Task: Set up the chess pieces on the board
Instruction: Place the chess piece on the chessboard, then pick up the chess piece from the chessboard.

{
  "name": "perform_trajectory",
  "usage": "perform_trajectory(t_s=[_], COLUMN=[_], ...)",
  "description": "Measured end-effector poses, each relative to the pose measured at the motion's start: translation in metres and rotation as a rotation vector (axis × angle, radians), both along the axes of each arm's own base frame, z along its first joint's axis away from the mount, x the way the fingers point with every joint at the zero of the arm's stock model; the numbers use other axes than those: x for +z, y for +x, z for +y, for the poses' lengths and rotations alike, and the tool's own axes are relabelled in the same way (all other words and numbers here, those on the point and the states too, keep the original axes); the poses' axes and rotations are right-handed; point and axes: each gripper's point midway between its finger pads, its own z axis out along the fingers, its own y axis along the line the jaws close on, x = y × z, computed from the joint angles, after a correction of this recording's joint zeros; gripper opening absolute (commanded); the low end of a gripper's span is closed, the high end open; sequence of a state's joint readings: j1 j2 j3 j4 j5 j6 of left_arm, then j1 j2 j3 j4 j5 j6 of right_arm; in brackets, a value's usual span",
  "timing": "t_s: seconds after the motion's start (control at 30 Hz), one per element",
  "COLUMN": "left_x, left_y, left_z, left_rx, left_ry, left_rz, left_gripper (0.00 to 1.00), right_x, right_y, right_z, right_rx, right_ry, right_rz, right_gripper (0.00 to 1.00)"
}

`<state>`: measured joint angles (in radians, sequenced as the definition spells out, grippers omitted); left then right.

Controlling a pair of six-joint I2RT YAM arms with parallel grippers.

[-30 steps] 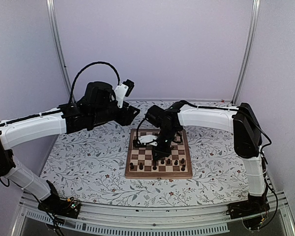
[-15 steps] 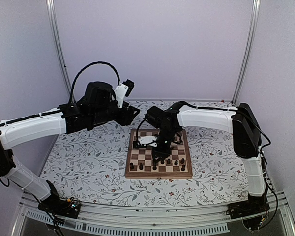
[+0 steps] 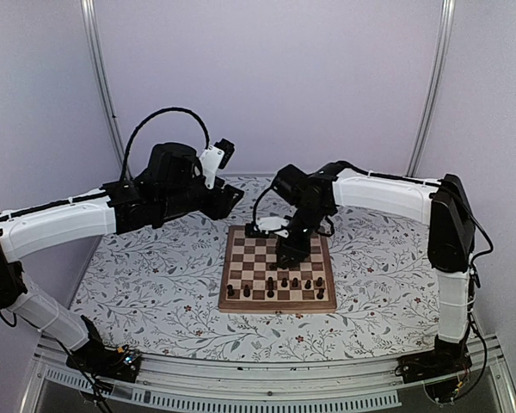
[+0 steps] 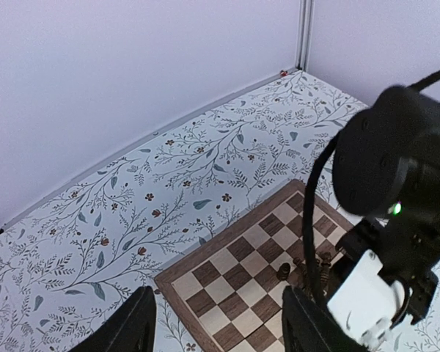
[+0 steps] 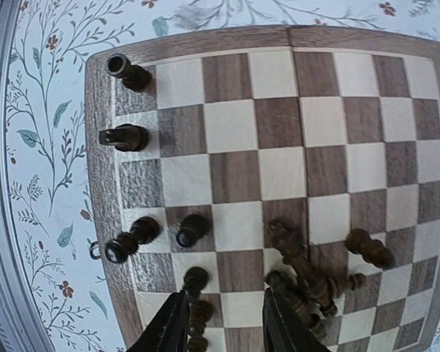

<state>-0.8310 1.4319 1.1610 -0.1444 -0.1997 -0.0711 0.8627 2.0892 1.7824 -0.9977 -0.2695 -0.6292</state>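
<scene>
Several chess pieces [image 5: 308, 277] beneath right end effector [image 5: 224, 326]

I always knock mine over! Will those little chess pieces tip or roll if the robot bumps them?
Probably tippy: the standing chess pieces are slim on small bases, and several already lie in a heap on the board. Being round, fallen ones would likely roll. They look tiny beside the right pincer, so probably light and easily flicked.

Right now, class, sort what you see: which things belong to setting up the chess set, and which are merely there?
Belongs: chess pieces; board; right gripper, open over the board.
Merely there: flowered tabletop; metal posts; left gripper, open, off to the side.
</scene>
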Motion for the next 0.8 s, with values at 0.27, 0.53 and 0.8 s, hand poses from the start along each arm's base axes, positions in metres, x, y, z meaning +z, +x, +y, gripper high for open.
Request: perform_trajectory(t_s=[0.27, 0.53, 0.8], left_x=[0.002, -0.059, -0.137], left_y=[-0.002, -0.048, -0.054], left_z=[-0.005, -0.062, -0.074], left_rx=[-0.050, -0.430, -0.467], left_ry=[0.079, 0.149, 0.269], left_rz=[-0.002, 0.173, 0.310], left_gripper=[0.52, 0.52, 0.47], right_x=[0.002, -0.033, -0.031], right_y=[0.060, 0.064, 0.064], right_z=[-0.059, -0.093, -0.092], right_rx=[-0.154, -0.212, -0.207], right_ry=[0.053, 0.073, 0.108], right_rz=[-0.062, -0.041, -0.073], right_gripper=[0.37, 0.37, 0.37])
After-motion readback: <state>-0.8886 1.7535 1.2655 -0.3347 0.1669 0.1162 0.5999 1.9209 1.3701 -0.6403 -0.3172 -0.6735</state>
